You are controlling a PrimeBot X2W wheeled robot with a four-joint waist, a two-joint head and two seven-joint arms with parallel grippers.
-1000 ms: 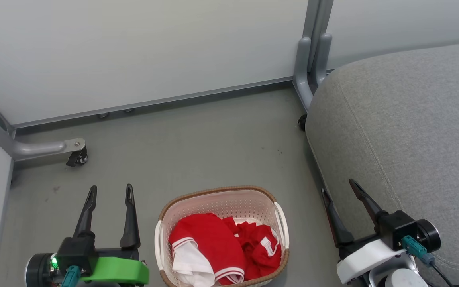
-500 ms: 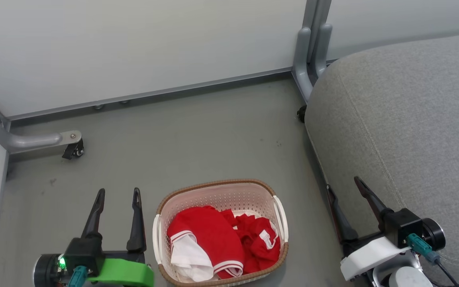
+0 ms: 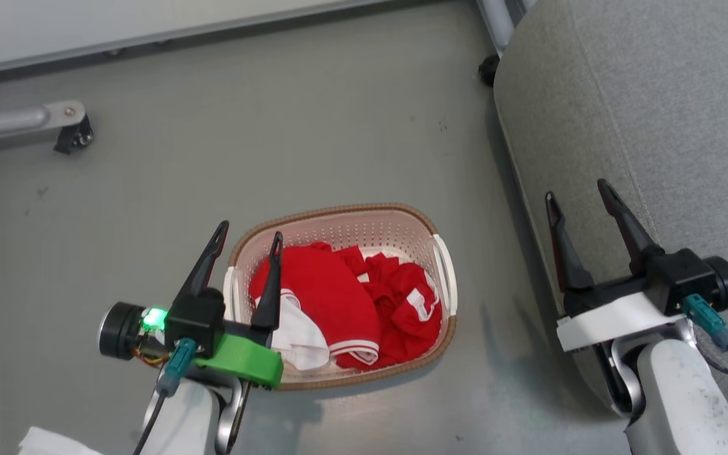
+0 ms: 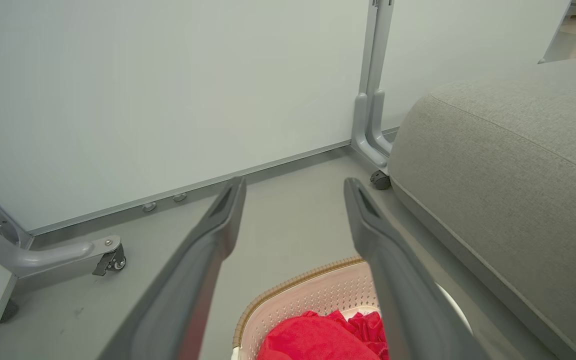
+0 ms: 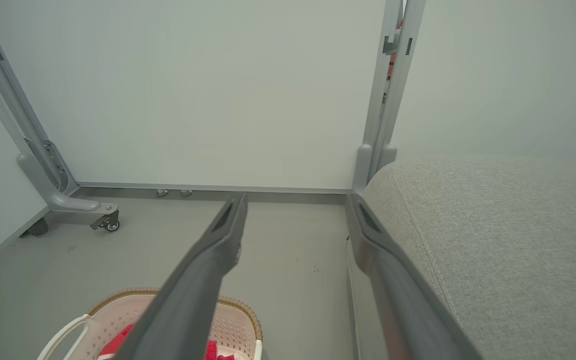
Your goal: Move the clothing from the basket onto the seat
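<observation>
Head cam first: the basket point(image 3: 339, 209) sits on the grey floor point(image 3: 313, 126) with the clothing point(image 3: 364, 291) piled inside. The red top point(image 3: 326, 287) with its white panel is on the left side and the red shorts point(image 3: 411, 306) are bunched up on the right. My left jaws are spread wide with nothing in them, and in the picture they straddle the basket's left rim: one finger point(image 3: 208, 259) is outside it, the other lies across the red top. I honestly can't tell from here whether that one touches the fabric. My right jaws are spread too, also empty, over the edge of the seat point(image 3: 655, 95) and well apart from the basket, which lies off to their left. Left wrist cam: the red fabric is low down between my two fingers, near their roots. The tips point past it at the floor and the white wall panel point(image 4: 168, 100), with the seat off to the right. Right wrist cam: the basket is in the lower left, with a bit of red peeking out by the left finger. The right finger runs along the seat's edge.
</observation>
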